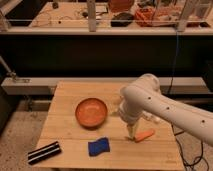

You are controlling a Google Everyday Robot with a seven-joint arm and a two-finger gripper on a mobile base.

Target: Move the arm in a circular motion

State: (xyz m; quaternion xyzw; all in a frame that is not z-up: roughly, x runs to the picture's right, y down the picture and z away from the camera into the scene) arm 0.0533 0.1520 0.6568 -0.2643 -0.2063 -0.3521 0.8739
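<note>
Wooden worktop (65, 125) fills mid-frame, w/ a dark shelf unit behind it. The arm (165, 107), big glossy white w/ small dark dots along its side, comes in from the right edge & bends over the worktop's right half, elbow approx. above the right-centre. Its claw (131, 132) hangs down off the wrist, tip at a height over the wood that I can't tell, though it looks right beside the left end of the orange carrot (145, 135); can't tell if the fingers are apart or together, & can't tell if it touches the carrot. Orange bowl (91, 112) sits mid-worktop, left of the claw. Black-and-white striped item (44, 152) lies at the front-left corner. Blue sponge (99, 146) sits near the front edge, btw. striped item & carrot.
</note>
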